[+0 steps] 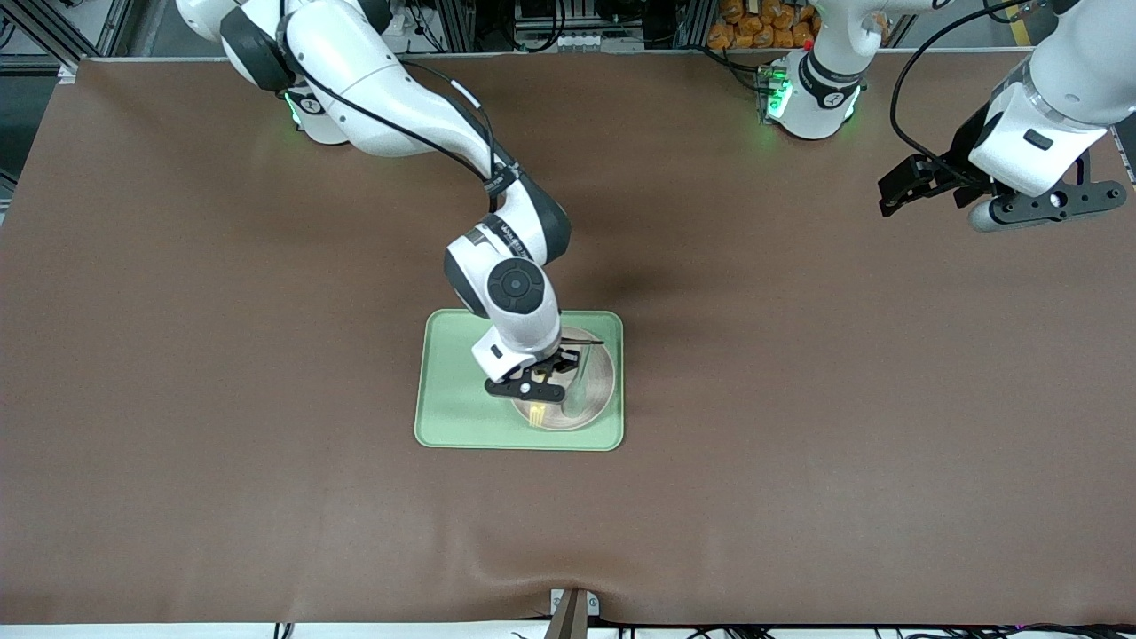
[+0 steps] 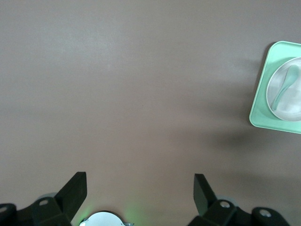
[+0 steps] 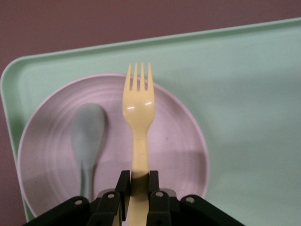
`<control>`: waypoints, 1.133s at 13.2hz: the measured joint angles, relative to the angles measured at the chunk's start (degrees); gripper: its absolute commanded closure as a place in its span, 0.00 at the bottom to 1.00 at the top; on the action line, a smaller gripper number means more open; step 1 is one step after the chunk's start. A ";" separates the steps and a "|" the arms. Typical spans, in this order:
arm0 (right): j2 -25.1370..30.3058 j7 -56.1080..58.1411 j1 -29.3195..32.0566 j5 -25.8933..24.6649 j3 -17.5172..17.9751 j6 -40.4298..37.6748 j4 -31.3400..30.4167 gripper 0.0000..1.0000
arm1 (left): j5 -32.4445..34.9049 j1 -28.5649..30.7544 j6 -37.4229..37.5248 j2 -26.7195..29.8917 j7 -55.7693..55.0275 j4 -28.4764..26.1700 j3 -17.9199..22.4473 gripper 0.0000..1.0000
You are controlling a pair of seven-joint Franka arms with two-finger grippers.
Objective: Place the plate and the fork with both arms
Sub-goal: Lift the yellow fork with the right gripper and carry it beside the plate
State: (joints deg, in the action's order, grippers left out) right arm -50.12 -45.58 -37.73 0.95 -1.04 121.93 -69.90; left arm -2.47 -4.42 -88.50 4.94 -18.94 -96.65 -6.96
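The off-white plate (image 1: 593, 390) lies on the pale green tray (image 1: 453, 390) in the middle of the table. My right gripper (image 1: 535, 404) hangs over the plate, shut on the handle of the pale yellow fork (image 1: 537, 414). In the right wrist view the fork (image 3: 138, 113) sticks out from the gripper (image 3: 139, 181) over the plate (image 3: 178, 141), tines pointing away from the jaws. My left gripper (image 1: 892, 193) is open and empty, held over bare table at the left arm's end; the left wrist view (image 2: 140, 188) shows its jaws wide apart.
A sage-green spoon (image 3: 87, 136) lies in the plate beside the fork. The left wrist view shows the tray (image 2: 261, 101), plate (image 2: 294, 101) and spoon (image 2: 284, 87) some way off. Brown mat covers the table around the tray.
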 measured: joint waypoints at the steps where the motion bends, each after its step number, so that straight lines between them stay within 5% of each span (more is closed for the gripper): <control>1: 0.71 0.40 0.85 0.00 0.00 -1.41 0.02 0.85 | 0.00 -0.02 -0.02 0.00 0.00 0.00 -0.01 0.00; 10: 1.91 7.99 5.03 0.00 -0.07 -3.76 -2.32 0.83 | 0.00 0.03 -0.09 0.00 0.00 0.00 0.01 0.00; 15: 6.59 10.99 7.03 0.00 -0.13 3.37 -11.94 0.83 | 0.00 0.04 -0.09 0.00 0.00 0.00 0.02 0.00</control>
State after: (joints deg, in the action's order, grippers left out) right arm -43.54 -34.59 -30.70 0.95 -1.18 125.30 -81.85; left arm -2.47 -4.38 -88.59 4.94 -18.94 -96.65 -6.94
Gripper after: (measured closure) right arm 0.802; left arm 0.000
